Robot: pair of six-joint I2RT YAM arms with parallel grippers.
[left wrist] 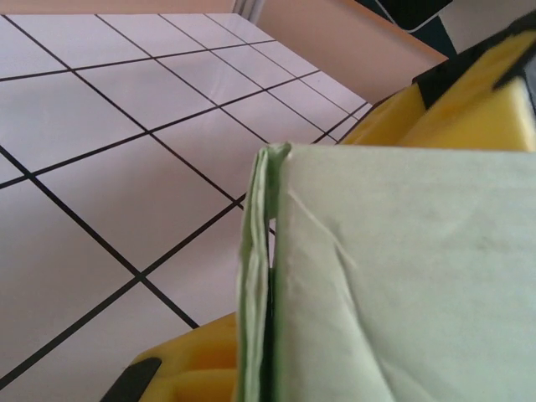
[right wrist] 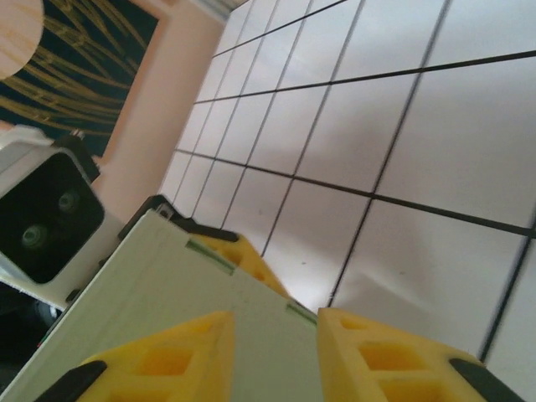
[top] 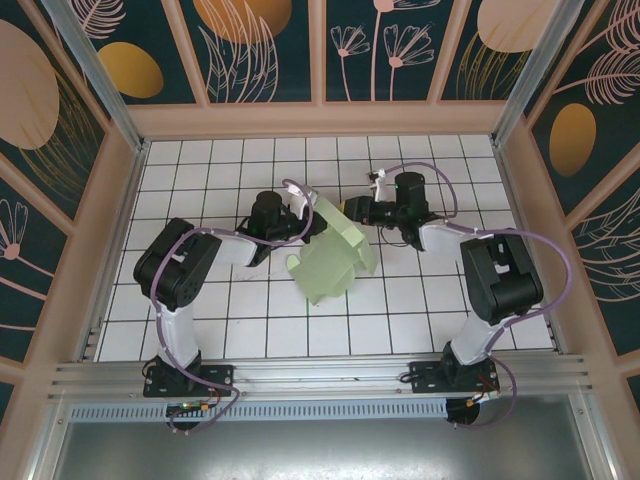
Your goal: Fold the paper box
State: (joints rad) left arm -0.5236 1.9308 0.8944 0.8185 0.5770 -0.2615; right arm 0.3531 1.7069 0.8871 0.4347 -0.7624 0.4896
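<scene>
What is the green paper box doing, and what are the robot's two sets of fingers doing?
paper box, partly folded, flaps standing up, one edge gripped.
left fingers, closed on a doubled edge of the box.
right fingers, apart, lying over a flat panel of the box.

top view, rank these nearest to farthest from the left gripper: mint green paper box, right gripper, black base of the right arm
1. The pale mint-green card paper box, held in the left gripper.
2. The right gripper, just right, across the box's upper flap.
3. The right arm's black base, near edge, far right.
</scene>
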